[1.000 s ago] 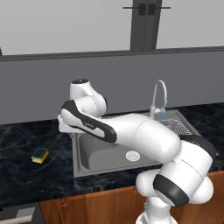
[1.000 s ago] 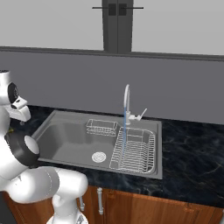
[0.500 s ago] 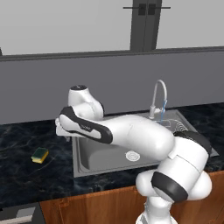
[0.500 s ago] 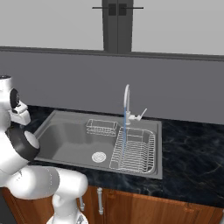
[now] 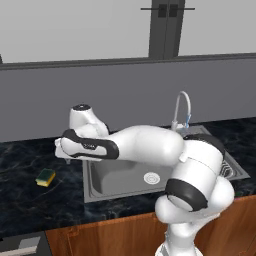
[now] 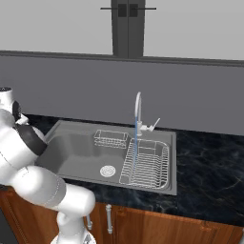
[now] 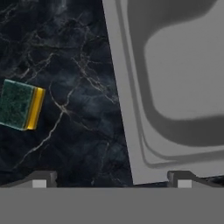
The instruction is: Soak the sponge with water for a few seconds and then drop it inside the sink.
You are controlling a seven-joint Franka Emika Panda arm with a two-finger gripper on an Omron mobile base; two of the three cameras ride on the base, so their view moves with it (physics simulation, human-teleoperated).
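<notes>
Gripper (image 7: 112,178) released, jaws spread wide and empty — poised above the dark marble surface (image 7: 74,131) right at the sink (image 7: 175,87) rim's corner. One fingertip over bare surface, the other over the steel rim. Sponge (image 7: 21,105) lies flat on the surface, well apart from the rim, green side up, open surface all round it. Basin holds a round drain (image 6: 107,170) and wire dish rack (image 6: 147,163) — water (image 6: 135,143) falls from the faucet (image 6: 138,110) at the rack's edge.

Dark marbled counter (image 5: 30,200) running along the wall, sponge (image 5: 45,177) lying flat on it left of the sink (image 5: 95,192), sink sitting set into the counter
</notes>
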